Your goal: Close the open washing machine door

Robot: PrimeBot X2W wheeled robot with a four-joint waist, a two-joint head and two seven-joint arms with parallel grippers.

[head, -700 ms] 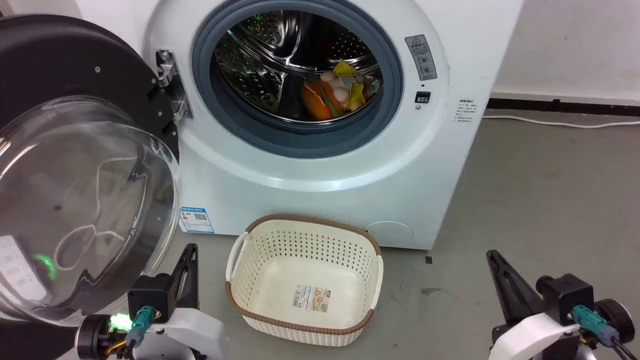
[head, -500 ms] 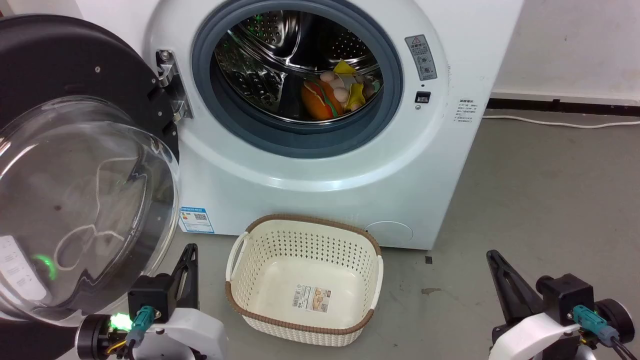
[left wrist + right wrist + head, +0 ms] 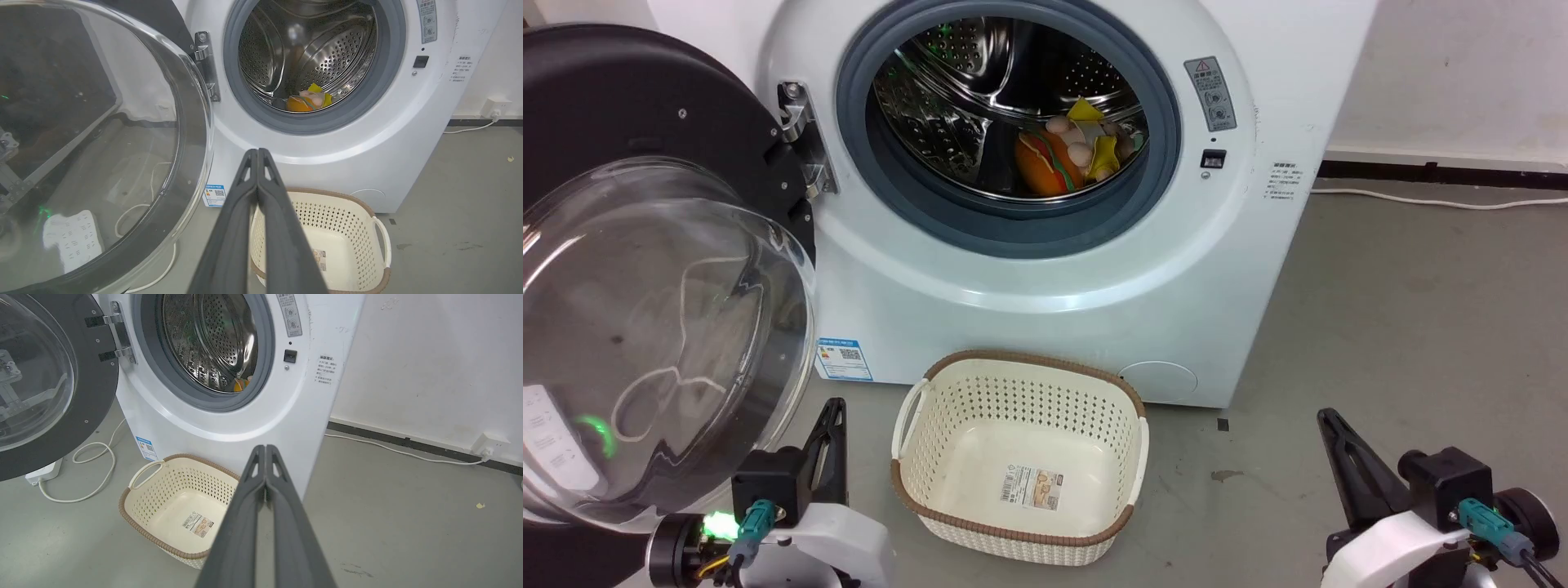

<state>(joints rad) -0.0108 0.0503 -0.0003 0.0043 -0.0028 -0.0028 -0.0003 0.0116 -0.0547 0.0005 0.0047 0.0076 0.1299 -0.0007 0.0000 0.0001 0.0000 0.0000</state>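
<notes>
- The left gripper (image 3: 835,410) sits low on the robot's left. Its two dark fingers (image 3: 245,192) are pressed tight together with nothing between them.
- The right gripper (image 3: 1328,418) sits low on the robot's right, well apart from the other. Its fingers (image 3: 253,486) are also pinched flat together and empty.
- From its own wrist camera, the left gripper points at the machine's white front, between the door's edge and the basket, and touches neither.
- The washing machine door (image 3: 662,310) is swung wide open on the robot's left. Its clear bowl window bulges out from the black rim and hangs just beside the left gripper.
- A metal hinge (image 3: 800,139) ties the door to the washing machine (image 3: 1045,278) at the left of the porthole.
- The grey rubber ring (image 3: 1013,224) frames the open steel drum, where an orange toy (image 3: 1045,163) lies with some yellow bits.
- A blue label (image 3: 844,359) is stuck low on the front.
- A cream perforated basket (image 3: 1021,361) stands on the grey floor (image 3: 1405,327) against the machine's foot, between the two grippers, with only a sticker inside.
- A white cable (image 3: 96,469) loops on the floor under the door.
</notes>
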